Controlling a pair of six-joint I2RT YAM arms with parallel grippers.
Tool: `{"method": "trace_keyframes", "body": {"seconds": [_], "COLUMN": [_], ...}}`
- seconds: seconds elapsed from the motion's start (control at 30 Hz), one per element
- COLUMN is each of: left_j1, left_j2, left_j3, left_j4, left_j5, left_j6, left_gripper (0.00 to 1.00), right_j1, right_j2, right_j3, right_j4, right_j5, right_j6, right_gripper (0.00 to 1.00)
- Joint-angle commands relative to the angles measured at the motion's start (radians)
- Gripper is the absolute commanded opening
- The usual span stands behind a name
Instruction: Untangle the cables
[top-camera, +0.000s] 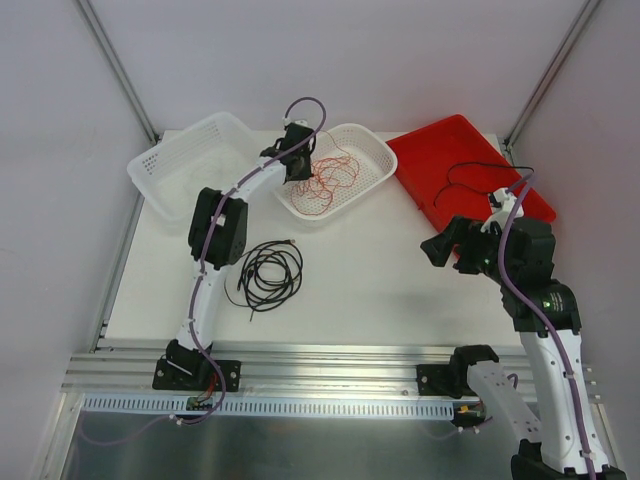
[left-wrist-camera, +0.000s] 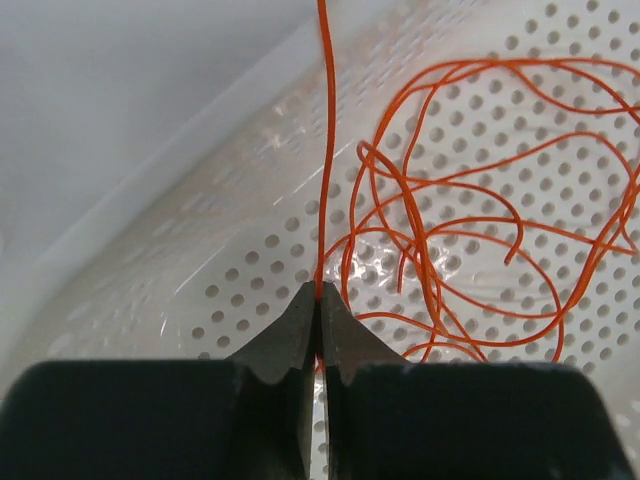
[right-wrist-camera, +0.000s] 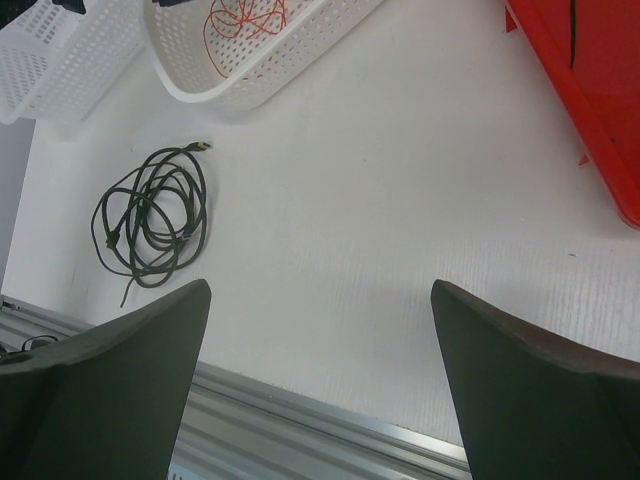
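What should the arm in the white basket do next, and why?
Probably lift slowly: the left arm's fingers are shut on one thin red-orange wire, while the rest of the tangle lies looped in the perforated white plastic basket.

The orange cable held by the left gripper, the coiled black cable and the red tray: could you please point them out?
orange cable (left-wrist-camera: 328, 150): left wrist view, the taut straight strand.
coiled black cable (top-camera: 268, 272): top external view, bundled loops.
red tray (top-camera: 440, 150): top external view, bare floor.

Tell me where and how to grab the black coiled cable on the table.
I'd take the black cable by its connector end, which sticks clear of the coil. It lies flat on the table, so come down from above, jaws across the strand.
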Motion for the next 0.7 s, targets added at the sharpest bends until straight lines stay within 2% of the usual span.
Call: {"method": "trace_keyframes", "body": {"seconds": [0.0, 0.2, 0.4, 0.67], "left_j1": [-0.022, -0.045, -0.049, -0.043], "left_j2": [-0.139, -0.263, -0.324, -0.307], "left_j3": [-0.062, -0.245, -0.354, -0.337], "left_j4": [0.017, 0.015, 0.012, -0.037], "left_j5": [0.047, 0.136, 0.215, 0.242], "left_j6": [0.022, -0.085, -0.185, -0.168], "left_gripper": [0.00, 0.00, 0.01, 0.07], "right_j1": [0.006, 0.006, 0.005, 0.006], "right_j2": [-0.013, -0.024, -0.039, -0.052], "right_j3": [0.008, 0.008, 0.012, 0.003], "right_j4": [0.003, -0.009, -0.024, -0.040], "right_j5": [-0.007, 0.000, -0.001, 0.006], "right_j6": [-0.007, -0.008, -0.007, -0.008], "right_gripper": [0.97, 0.97, 0.97, 0.97]}}
